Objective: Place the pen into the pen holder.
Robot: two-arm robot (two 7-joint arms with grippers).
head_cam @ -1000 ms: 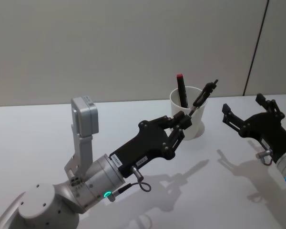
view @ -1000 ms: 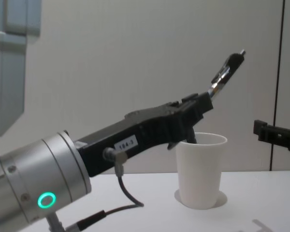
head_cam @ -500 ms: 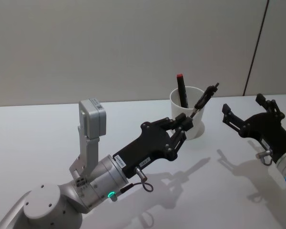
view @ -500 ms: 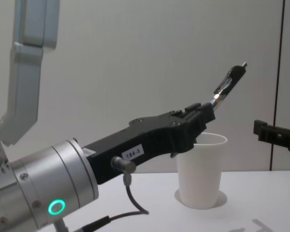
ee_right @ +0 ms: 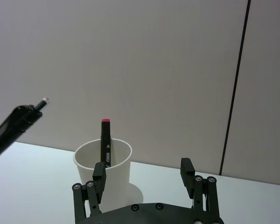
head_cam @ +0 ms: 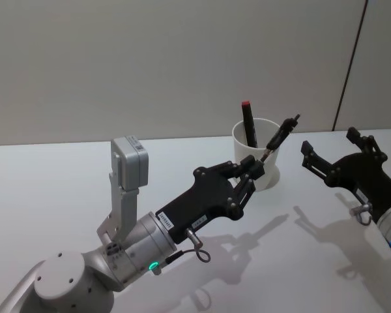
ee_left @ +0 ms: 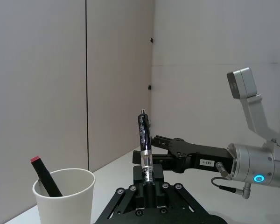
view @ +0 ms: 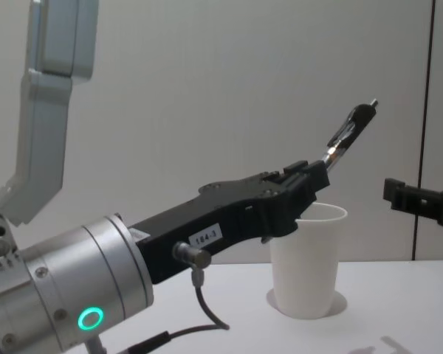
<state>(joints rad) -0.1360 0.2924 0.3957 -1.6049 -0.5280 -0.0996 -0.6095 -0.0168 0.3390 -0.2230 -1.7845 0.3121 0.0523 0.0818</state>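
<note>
The left gripper [head_cam: 253, 167] is clamped on the lower end of the pen [head_cam: 279, 135], its fingertips pinching the barrel near the tip while the rest of the pen slants up and away from the robot. In the chest view the fingertips sit about level with the rolled rim of the pen holder [head_cam: 272, 173], at its near-left edge, and the pen's free end rises well above the opening; whether the fingers touch the paper cannot be told. So the pen is in the air, held over the holder's near side and not yet inside it. A black marker with a red cap [head_cam: 248, 124] already leans in the holder toward its far-left wall, which leaves the right half of the opening free. The step in hand looks like a handover to the right gripper. To do it well, the left arm should probably hold the pen still until the right gripper has grasped its free upper end, and only then let go. A sideways nudge could tip the light holder on the white table [head_cam: 52, 182]. The right gripper [head_cam: 328, 142] is starting to move toward the pen from the holder's right, fingers spread, holding nothing.
</note>
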